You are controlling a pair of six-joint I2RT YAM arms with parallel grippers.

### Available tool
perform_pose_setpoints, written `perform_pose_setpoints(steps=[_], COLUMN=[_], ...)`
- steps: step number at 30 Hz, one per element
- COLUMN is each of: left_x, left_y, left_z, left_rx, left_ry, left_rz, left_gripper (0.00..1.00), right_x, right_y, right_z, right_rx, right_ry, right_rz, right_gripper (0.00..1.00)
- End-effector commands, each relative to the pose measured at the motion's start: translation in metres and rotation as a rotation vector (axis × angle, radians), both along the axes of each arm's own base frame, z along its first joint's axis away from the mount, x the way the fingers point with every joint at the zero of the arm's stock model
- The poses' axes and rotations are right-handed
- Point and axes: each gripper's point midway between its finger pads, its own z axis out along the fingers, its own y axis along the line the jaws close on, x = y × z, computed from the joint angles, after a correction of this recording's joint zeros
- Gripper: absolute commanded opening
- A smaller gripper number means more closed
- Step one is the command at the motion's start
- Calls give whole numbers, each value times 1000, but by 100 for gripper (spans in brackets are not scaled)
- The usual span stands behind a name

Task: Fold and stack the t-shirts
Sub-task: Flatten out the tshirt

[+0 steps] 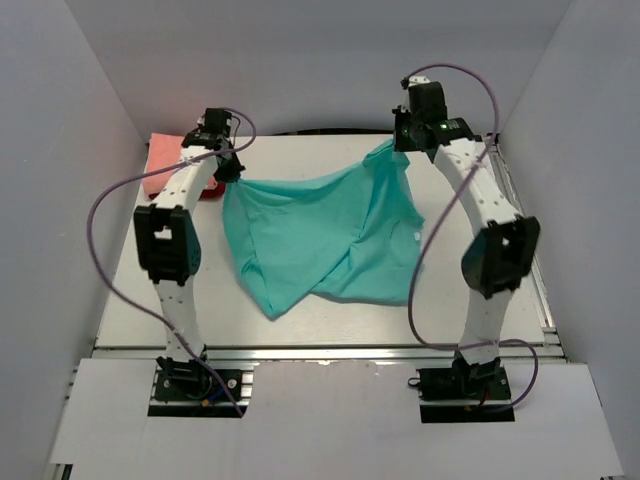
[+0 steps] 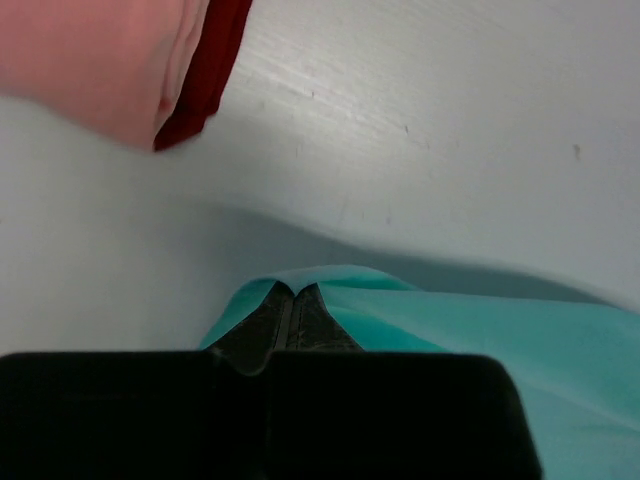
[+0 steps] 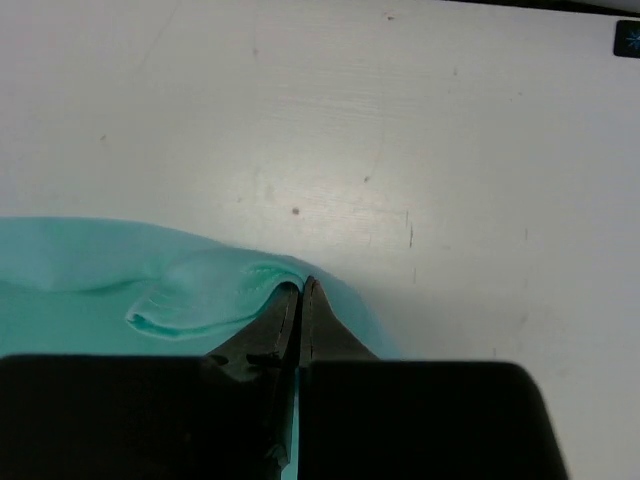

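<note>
The teal t-shirt [image 1: 320, 240] hangs stretched between both grippers above the table, its lower part drooping onto the table near the middle. My left gripper [image 1: 228, 168] is shut on its left upper corner; in the left wrist view [image 2: 293, 290] teal cloth [image 2: 480, 330] wraps the closed fingertips. My right gripper [image 1: 402, 140] is shut on the right upper corner, with cloth [image 3: 120, 280] bunched at the closed tips [image 3: 303, 284]. The salmon-pink t-shirt [image 1: 165, 160] lies folded at the far left on the dark red t-shirt [image 1: 207, 188]; both show in the left wrist view [image 2: 90, 60], the dark red one [image 2: 205, 80] underneath.
White walls enclose the table [image 1: 300, 315] on the left, back and right. Purple cables loop off both arms. The table's front edge [image 1: 320, 350] runs just ahead of the arm bases.
</note>
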Motion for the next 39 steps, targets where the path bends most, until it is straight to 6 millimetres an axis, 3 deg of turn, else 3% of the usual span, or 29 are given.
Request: perform_pose_setpoints(steps=[1, 2, 3, 4, 5, 6, 7, 8, 9, 10, 11, 12, 13, 15, 17, 18, 20, 21, 24, 28, 31, 34, 39], left_x=[46, 63, 71, 87, 93, 99, 103, 108, 109, 107, 107, 98, 94, 80, 68, 59, 45, 34, 13, -27, -39, -47, -39], left_y=[2, -4, -6, -8, -9, -9, -13, -13, -12, -12, -9, -3, -3, 2, 3, 4, 3, 4, 3, 4, -6, -14, -24], left_z=[-48, -39, -47, -57, -60, -62, -61, -54, -48, -40, -10, 7, -1, 24, 34, 41, 39, 38, 34, 23, 20, 3, -17], left_rx=[-8, -33, -41, -46, -53, -63, -93, -116, -125, -125, -120, -107, -106, -89, -80, -80, -77, -74, -72, -58, -65, -61, -65], left_ry=[23, -14, -9, -16, -20, -30, -39, -68, -86, -101, -162, -182, -161, -185, -180, -177, -141, -121, -92, -41, -52, -32, -26], left_rz=[-12, -27, -31, -30, -25, -25, -38, -32, -30, -34, -37, -32, -30, -33, -46, -50, -68, -69, -85, -107, -131, -138, -139], left_gripper=[0, 0, 0, 2, 14, 29, 50, 59, 68, 74, 79, 80, 80, 80, 79, 77, 73, 65, 64, 63, 63, 63, 63], right_x=[53, 69, 77, 91, 102, 109, 113, 111, 116, 115, 110, 107, 106, 100, 93, 87, 80, 77, 64, 27, 7, -3, -8], right_y=[5, 6, 7, 2, 1, -8, -16, -20, -26, -35, -40, -51, -55, -62, -67, -68, -68, -67, -64, -63, -66, -64, -60], right_z=[10, -25, -32, -17, -44, -49, -52, -62, -57, -57, -50, -43, -45, -34, -17, -27, -21, -23, -29, -52, -66, -77, -104], right_rx=[105, 93, 107, 116, 106, 86, 80, 75, 76, 78, 82, 77, 76, 78, 96, 91, 97, 101, 114, 133, 134, 137, 144], right_ry=[-68, -3, 13, -31, 8, 4, -4, 11, -24, -28, -33, -40, -31, -36, -66, -44, -47, -32, 13, 71, 92, 111, 156], right_rz=[51, 44, 57, 43, 33, -6, -30, -40, -64, -76, -81, -104, -110, -114, -113, -115, -111, -103, -94, -80, -77, -66, -50], right_gripper=[0, 0, 0, 0, 0, 0, 12, 23, 34, 56, 64, 78, 82, 85, 86, 86, 86, 85, 84, 82, 80, 79, 74])
